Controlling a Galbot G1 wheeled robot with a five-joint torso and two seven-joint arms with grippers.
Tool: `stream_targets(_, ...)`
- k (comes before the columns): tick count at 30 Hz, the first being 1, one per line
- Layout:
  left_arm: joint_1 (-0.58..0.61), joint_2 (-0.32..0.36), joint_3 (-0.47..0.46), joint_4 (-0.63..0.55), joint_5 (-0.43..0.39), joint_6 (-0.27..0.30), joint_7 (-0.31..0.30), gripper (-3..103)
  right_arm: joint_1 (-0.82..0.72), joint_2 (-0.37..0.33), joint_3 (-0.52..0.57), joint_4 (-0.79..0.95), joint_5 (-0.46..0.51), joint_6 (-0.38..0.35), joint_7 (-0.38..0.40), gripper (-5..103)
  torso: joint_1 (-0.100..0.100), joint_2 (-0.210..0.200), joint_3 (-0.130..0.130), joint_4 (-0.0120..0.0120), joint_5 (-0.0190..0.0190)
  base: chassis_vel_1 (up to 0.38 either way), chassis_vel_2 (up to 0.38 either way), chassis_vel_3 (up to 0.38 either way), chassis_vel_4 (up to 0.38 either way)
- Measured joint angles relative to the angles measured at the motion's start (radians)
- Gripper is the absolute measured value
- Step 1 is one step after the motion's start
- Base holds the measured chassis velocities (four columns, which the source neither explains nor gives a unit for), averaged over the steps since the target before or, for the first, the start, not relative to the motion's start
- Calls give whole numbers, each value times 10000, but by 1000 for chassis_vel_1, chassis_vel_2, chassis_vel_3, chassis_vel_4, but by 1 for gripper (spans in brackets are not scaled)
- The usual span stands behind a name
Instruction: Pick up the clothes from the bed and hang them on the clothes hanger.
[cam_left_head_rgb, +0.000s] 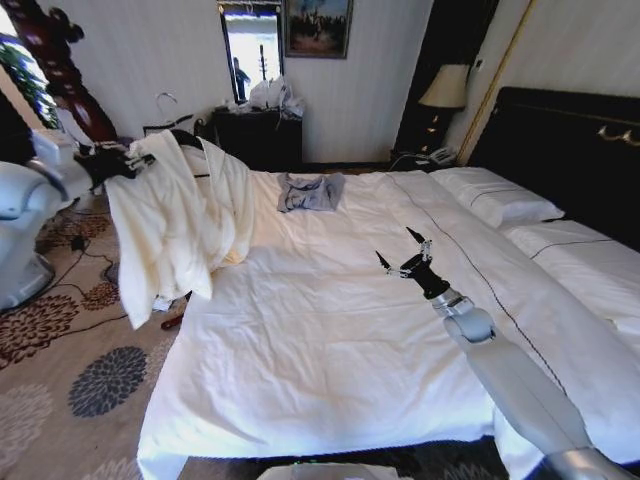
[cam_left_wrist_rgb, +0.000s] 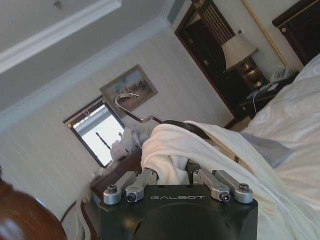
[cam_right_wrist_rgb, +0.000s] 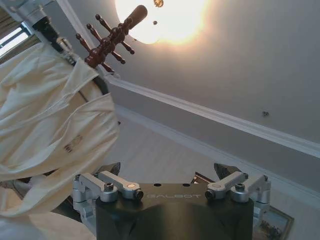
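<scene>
Head view takes in the bed, white-sheeted and wide, with a small grey-blue garment lying near its far side. Off the bed's left edge the cream clothes hang draped over the black clothes hanger — its wire hook rises free above the fabric. The left gripper pinches this bundle, while the right gripper hovers over the sheets, fingers spread apart.

One cream top, two pillows, one lamp
</scene>
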Motion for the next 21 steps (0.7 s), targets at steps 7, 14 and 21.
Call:
stream_targets(7, -1204, 64, 625, -16, -44, 21, 166, 26, -331, 11, 343, 242, -96, -3, 17, 100, 1, 0, 0, -20, 8, 0, 0, 0, 0)
stream_targets(14, -2841, 434, 1973, -153, -176, 249, 302, 26, -493, 9, 577, 295, -136, 65, 6, 100, -4, 1, -2, -9, 5, 0, 0, 0, 0)
stream_targets(21, -3330, 775, 1965, -619, 64, 850, 133, 26, -402, 47, 579, 165, -125, 132, -22, 100, -2, 0, -2, -8, 4, 0, 0, 0, 0)
